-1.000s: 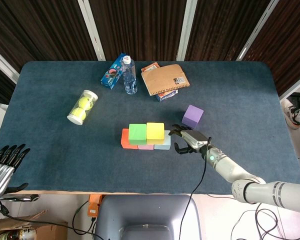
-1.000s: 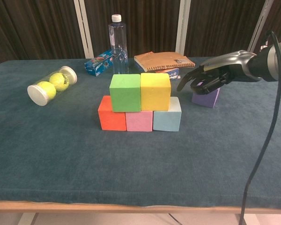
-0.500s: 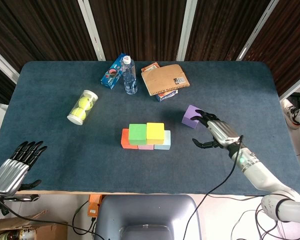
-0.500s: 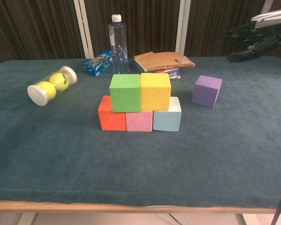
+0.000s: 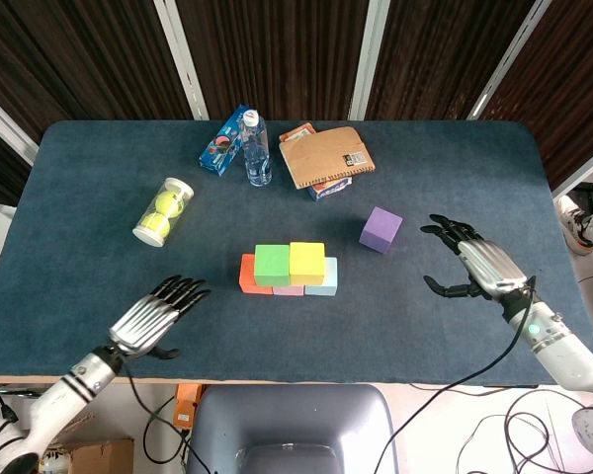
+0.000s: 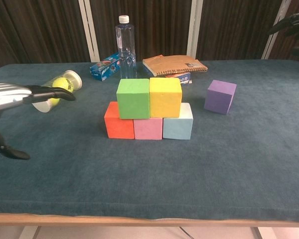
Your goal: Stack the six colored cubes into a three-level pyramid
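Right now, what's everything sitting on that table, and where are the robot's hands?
Bottom-row cubes: 3; orange cube, pink cube, light blue cube; table centre.
Second-row cubes: 2; green cube, yellow cube; on the bottom row.
Purple cube: 1; alone, right of the stack.
Tennis ball tube: 1, clear, lying left.
Water bottle: 1, clear, upright at back.
Blue box: 1, beside bottle.
Notebook: 1, brown, back centre.
Table: 1, dark blue cloth.
Left hand: open, near edge.
Right hand: open, right of the purple cube.
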Robot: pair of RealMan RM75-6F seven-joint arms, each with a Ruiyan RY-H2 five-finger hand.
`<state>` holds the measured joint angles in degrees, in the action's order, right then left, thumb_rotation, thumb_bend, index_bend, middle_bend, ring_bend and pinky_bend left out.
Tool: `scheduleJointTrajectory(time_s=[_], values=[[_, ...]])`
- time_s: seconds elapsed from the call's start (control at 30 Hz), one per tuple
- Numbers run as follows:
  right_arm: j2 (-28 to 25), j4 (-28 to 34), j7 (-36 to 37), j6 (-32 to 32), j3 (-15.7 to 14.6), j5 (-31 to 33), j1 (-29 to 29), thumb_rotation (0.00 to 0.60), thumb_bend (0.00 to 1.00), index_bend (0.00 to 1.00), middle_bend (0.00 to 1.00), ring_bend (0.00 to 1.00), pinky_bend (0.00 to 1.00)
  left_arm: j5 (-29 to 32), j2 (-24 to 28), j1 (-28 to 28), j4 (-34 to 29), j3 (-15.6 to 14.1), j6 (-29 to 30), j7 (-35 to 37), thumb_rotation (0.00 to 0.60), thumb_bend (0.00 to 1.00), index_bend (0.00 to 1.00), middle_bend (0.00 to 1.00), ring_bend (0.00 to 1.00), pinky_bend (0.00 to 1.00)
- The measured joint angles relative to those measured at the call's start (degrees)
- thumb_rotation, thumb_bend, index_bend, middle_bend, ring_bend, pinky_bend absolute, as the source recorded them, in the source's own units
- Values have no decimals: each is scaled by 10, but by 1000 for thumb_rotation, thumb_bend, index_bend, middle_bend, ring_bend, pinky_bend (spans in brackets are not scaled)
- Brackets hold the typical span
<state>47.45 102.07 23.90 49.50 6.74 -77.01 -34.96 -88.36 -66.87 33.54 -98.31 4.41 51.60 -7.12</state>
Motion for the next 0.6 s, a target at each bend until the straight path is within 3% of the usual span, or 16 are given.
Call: scheduleJointTrajectory(time_s=[0.3,0.6], values=[[-30,-18,78,-33,0,-40,0,421,312,133,0,0,0,138,-70,72,6,58,-52,-77,550,110,0,0,0,67],[-18,-59,125,-55,-4,-66,-7,422,312,133,0,0,0,162,-65,87,2,86,-23,-63,548,111,26,0,0,67]])
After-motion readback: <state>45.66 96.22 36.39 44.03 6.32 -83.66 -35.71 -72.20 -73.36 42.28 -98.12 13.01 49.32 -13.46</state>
